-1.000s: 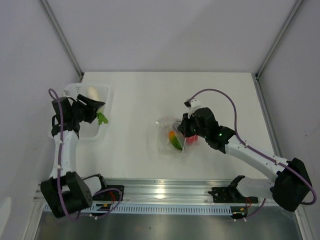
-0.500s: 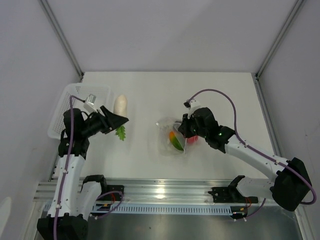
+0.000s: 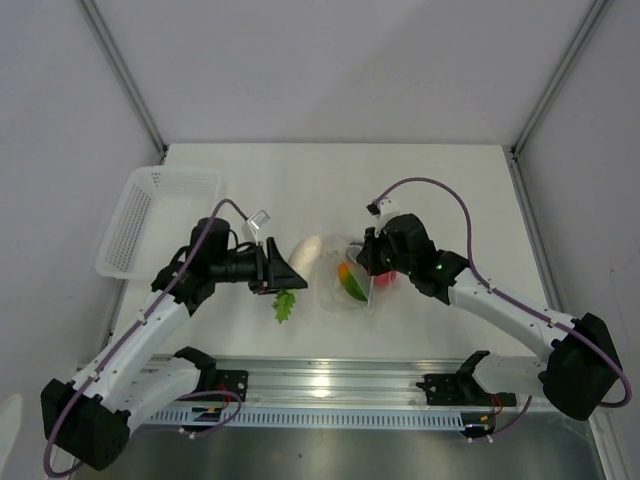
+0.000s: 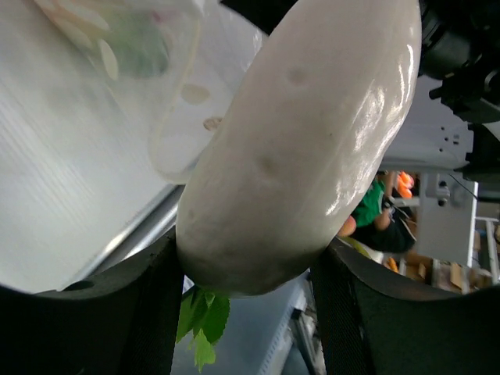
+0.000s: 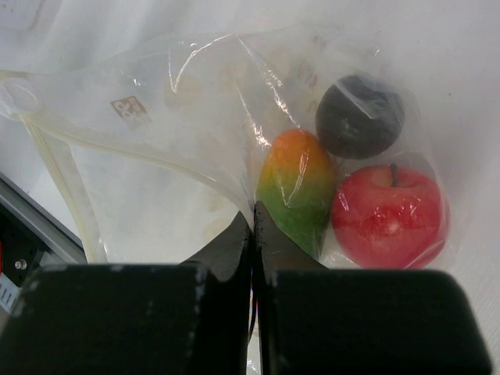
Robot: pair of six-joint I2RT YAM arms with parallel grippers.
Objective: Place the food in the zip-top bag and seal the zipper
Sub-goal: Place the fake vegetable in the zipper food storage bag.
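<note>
Though glossy, white piece dimpled.

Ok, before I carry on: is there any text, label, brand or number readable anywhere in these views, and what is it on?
No text can be read in any view.
zip-top bag: small brownish square print, too small and blurred to read.
Same bag, left wrist view: pale oval marks, shapes only, no letters.
white oblong piece: no marking visible.
</note>
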